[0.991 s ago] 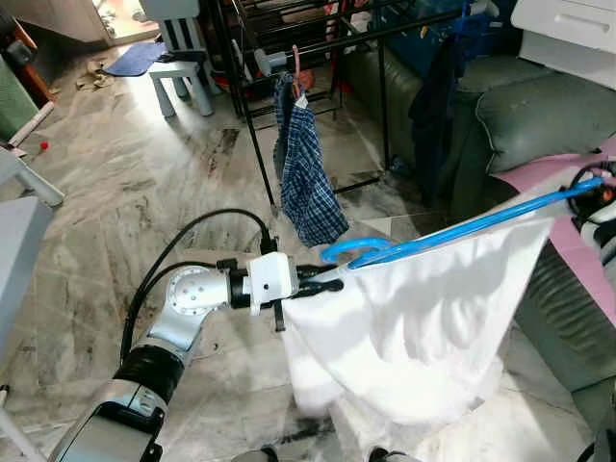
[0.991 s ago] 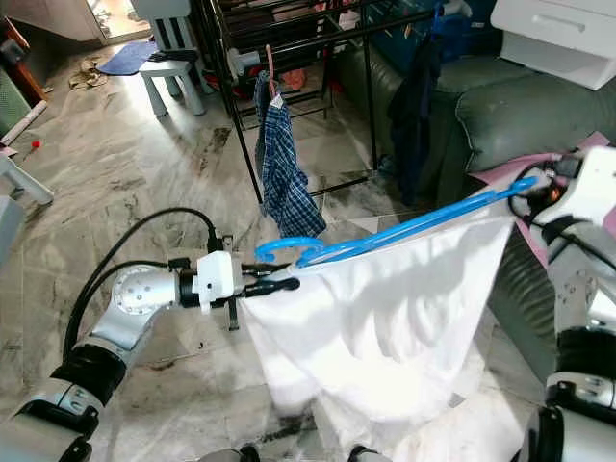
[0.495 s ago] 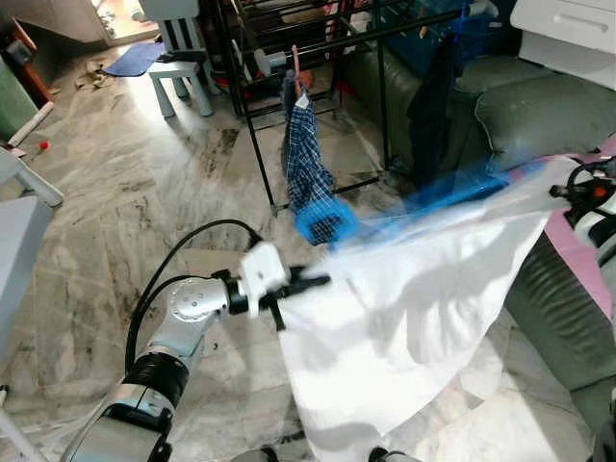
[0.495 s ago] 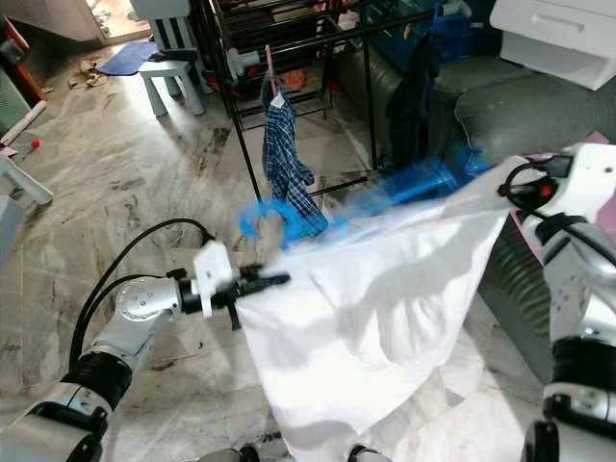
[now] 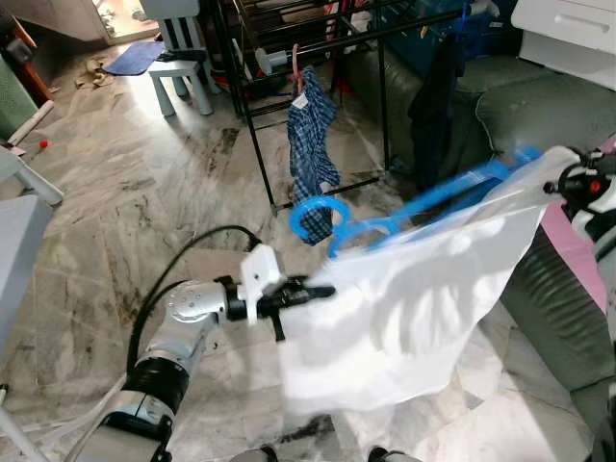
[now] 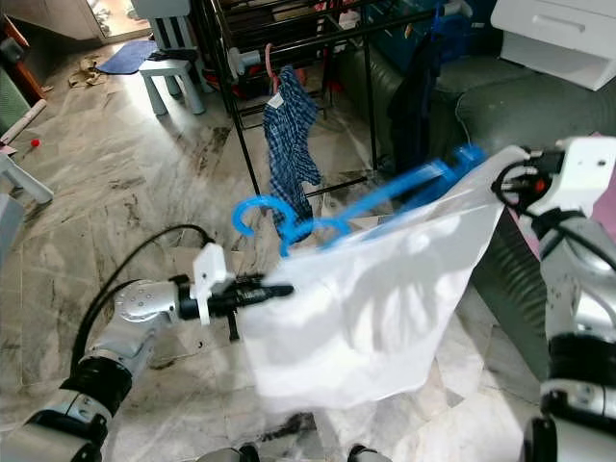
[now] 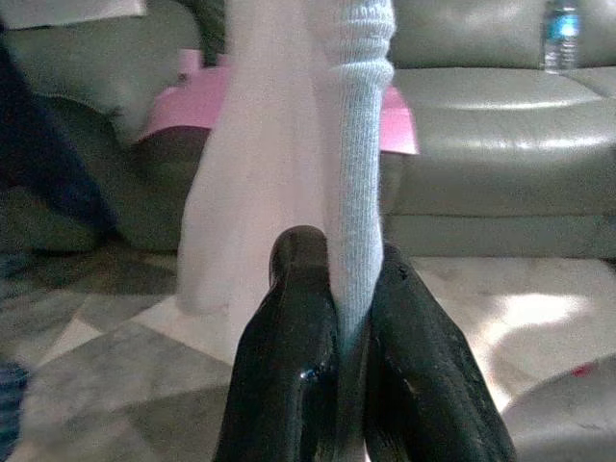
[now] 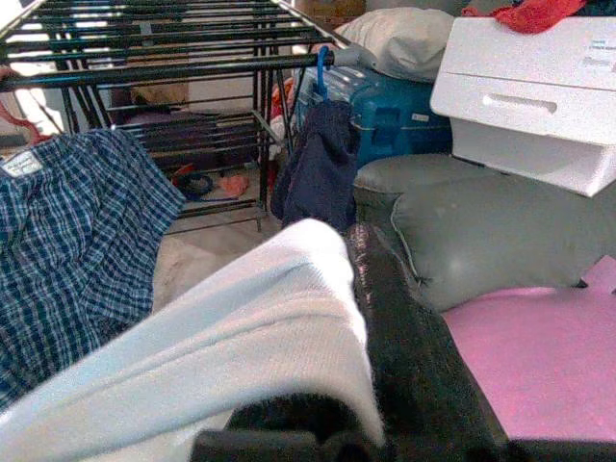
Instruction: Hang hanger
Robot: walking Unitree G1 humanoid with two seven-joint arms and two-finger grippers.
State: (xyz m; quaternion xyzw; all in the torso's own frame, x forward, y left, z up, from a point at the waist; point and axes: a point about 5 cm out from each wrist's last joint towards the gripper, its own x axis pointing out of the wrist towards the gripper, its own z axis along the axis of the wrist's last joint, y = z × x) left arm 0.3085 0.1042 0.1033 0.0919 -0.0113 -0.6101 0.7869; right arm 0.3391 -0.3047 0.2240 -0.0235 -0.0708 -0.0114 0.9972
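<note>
Lifted since a second ago, the blue plastic hanger (image 5: 404, 212) is now riding higher and tilting up toward the right, its hook (image 5: 313, 210) hanging just in front of the blue checked garment (image 5: 313, 144) on the black metal drying rack (image 5: 289, 53), not on the rail. Threaded over the hanger, the white cloth garment (image 5: 414, 308) is spreading between the two arms above the marble floor (image 5: 125, 202).

On the left, the left gripper (image 5: 322, 290) is reaching out low, its two black fingers (image 7: 289, 385) pressed together and pinching the ribbed edge of the white garment. On the right, the right gripper (image 6: 510, 178) is holding up the other end by the grey-green leather sofa (image 5: 539, 115), gathering the white cloth against a black finger (image 8: 404, 337); how far its fingers are parted I cannot tell. A pink sheet (image 8: 529, 366) is lying on the sofa seat beyond it.
</note>
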